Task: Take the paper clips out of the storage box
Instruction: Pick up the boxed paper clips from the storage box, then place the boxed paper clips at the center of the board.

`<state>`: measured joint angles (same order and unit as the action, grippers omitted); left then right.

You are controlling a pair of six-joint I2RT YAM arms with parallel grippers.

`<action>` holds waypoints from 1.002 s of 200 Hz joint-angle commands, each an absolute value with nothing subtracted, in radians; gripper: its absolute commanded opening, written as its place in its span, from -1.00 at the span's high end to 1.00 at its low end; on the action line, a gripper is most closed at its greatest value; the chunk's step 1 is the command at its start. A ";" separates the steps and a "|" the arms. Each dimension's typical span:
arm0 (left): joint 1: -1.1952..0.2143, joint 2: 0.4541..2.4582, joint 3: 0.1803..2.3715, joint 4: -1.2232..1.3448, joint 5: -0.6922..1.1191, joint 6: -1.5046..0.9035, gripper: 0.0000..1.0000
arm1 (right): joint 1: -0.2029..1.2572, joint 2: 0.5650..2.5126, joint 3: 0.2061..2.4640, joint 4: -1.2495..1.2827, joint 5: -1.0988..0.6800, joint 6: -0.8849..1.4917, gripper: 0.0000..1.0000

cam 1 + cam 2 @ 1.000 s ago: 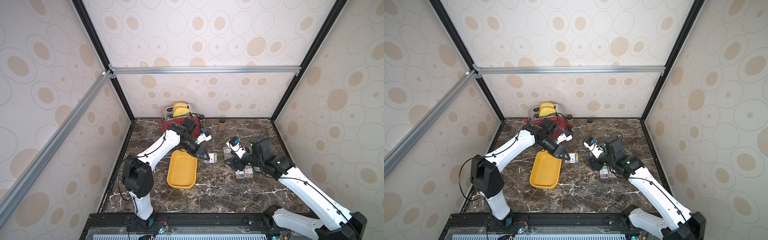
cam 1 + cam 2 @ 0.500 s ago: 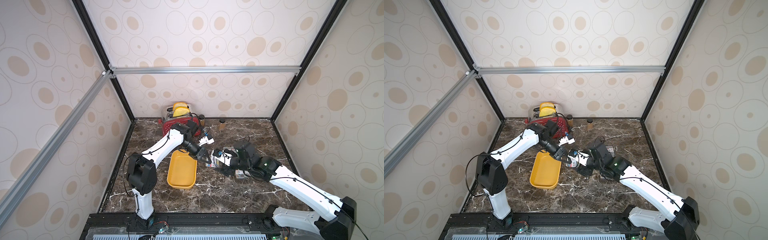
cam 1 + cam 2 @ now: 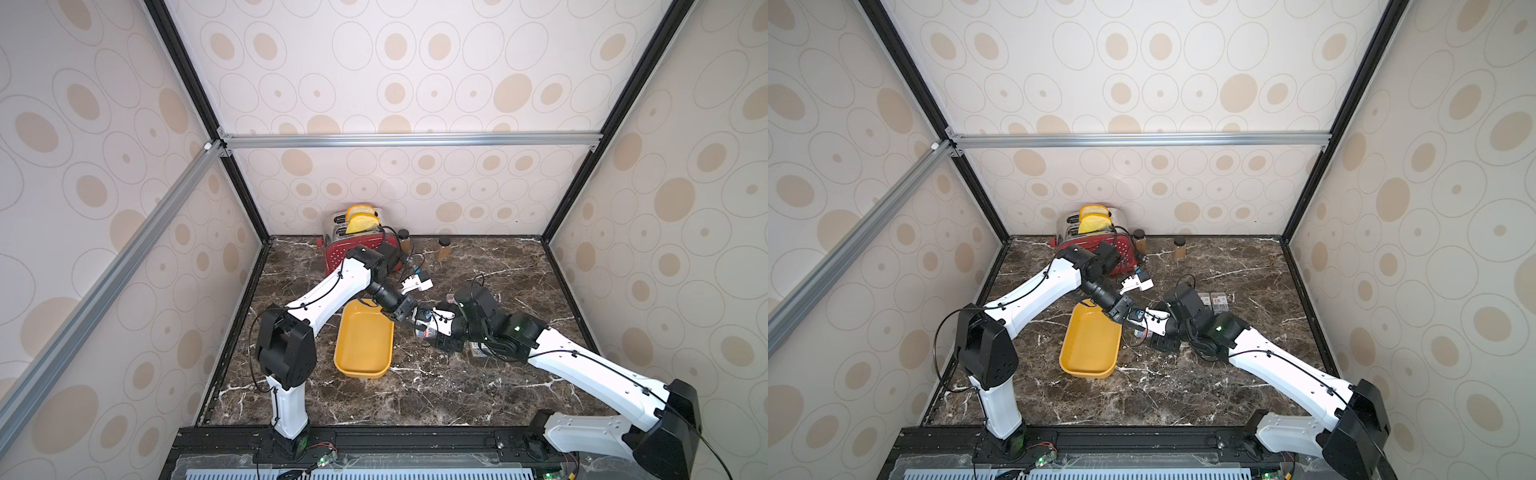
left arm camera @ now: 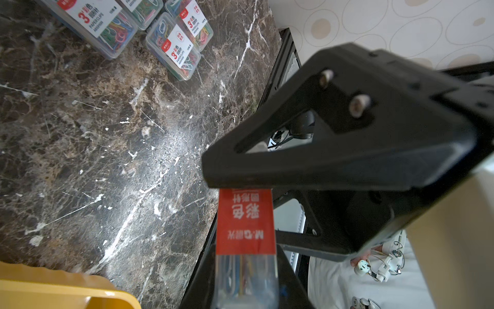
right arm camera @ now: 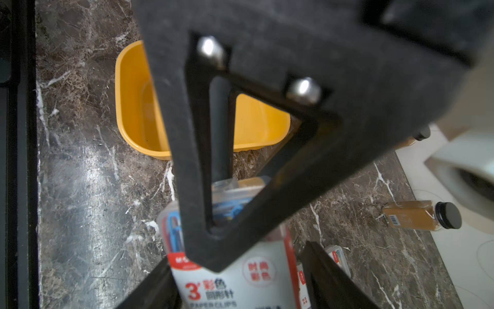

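One storage box (image 3: 362, 338), a shallow mustard-yellow tray, left of centre on the marble table (image 3: 415, 395), long side running near to far, floor showing plain yellow in both top views. One held case (image 4: 244, 222) of paper clips, clear with a red label, up off the table just right of the box's far right corner. The left gripper (image 3: 409, 316), clamped tight on that case. The right gripper (image 3: 434, 332), extended in from the right, jaws partly apart on either side of the same case; whether they press on it cannot be told. A pair of cases (image 3: 1219, 302), flat and side by side on the table, right of the grippers and farther back. Two further cases (image 3: 478, 352), mostly hidden under the right arm. One red toaster (image 3: 353, 249) holding yellow slices, far left. A brown bottle (image 3: 404, 242) beside the toaster, and a second bottle (image 3: 444, 248) right of it.
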<state>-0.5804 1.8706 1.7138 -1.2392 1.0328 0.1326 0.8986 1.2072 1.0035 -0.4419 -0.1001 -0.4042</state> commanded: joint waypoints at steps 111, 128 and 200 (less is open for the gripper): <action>-0.518 1.705 1.554 -0.833 0.867 -0.191 -0.98 | 0.905 1.195 1.067 -0.669 0.001 -0.078 0.32; -0.488 1.632 1.482 -0.724 0.797 -0.271 -0.98 | 0.902 1.196 1.050 -0.729 0.002 0.032 0.40; -0.479 1.463 1.258 -0.517 0.540 -0.504 -0.98 | 0.836 1.412 0.994 -0.769 -0.106 0.449 0.48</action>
<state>-0.4721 1.4742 1.2873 -0.6064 0.6407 -0.3901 0.8841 1.3319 1.0222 -0.7586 -0.0505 0.2554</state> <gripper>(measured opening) 0.991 0.551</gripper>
